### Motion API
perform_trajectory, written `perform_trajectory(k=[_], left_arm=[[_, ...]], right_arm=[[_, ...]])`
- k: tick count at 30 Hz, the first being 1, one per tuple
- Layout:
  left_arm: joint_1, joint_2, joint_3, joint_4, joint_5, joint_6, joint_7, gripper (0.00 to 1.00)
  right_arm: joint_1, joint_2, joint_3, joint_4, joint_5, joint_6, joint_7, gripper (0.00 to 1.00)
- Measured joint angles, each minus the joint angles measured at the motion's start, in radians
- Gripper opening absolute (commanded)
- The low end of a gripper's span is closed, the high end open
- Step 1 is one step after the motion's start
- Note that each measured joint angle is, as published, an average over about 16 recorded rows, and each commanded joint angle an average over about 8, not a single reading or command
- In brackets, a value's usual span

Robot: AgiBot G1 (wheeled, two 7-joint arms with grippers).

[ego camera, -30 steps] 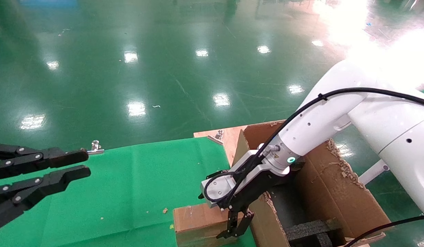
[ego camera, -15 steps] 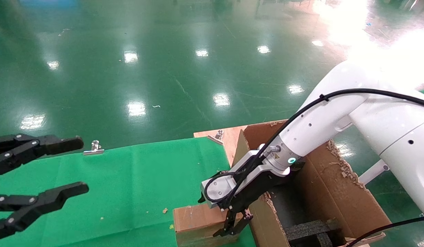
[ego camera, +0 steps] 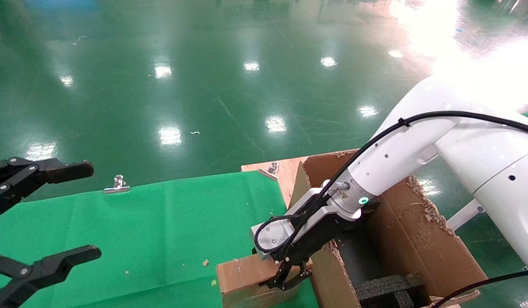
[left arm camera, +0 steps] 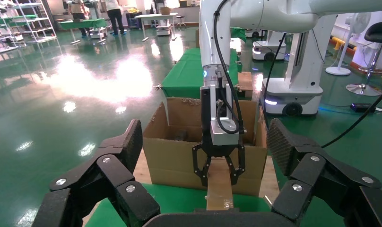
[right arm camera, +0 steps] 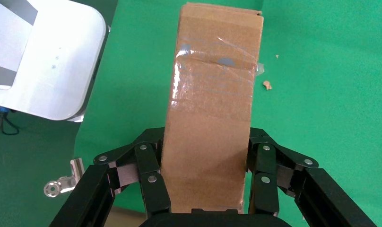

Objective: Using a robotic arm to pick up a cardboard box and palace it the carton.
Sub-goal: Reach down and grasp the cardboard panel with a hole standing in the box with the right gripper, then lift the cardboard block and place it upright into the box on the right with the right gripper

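The cardboard box (right arm camera: 212, 109) sits on the green cloth (ego camera: 161, 222) at the near edge of the table, just beside the carton (ego camera: 417, 239) on the robot's right. It looks light and stiff, a closed flat pack with firm edges, scuffed on top; the one tricky spot is the clear tape (right arm camera: 212, 56) across its face, which I'd expect to be slick. Best hold, then, is across the narrow width on the bare cardboard sides, and that is exactly where it's being taken.

And here's the right gripper (right arm camera: 205, 163), down over the near end of the box with a finger on each long side, pads (right arm camera: 153, 165) closing in on the cardboard, so it's not yet clamped on, jaws narrowing to the box's width. The head view shows the same thing: the robotic arm (ego camera: 400, 149) reaches down past the carton's torn flap, black fingers straddling the box's end. The grip is near one end, not the middle, so I'd judge the far end may droop or swing on the lift; it's a short hop over that tall flap into the carton, where black foam inserts (ego camera: 387, 286) wait.

Over on the left, the left gripper (ego camera: 50, 214) hangs above the cloth well apart from the action, jaws spread wide, holding nothing
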Motion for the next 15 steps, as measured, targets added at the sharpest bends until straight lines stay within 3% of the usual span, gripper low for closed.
perform_trajectory(k=[15], left_arm=[[0.0,0.0,0.0,0.0,0.0,0.0,0.0,1.0]], right_arm=[[0.066,0.026,-0.006,-0.022,0.078,-0.002,-0.004,0.0]])
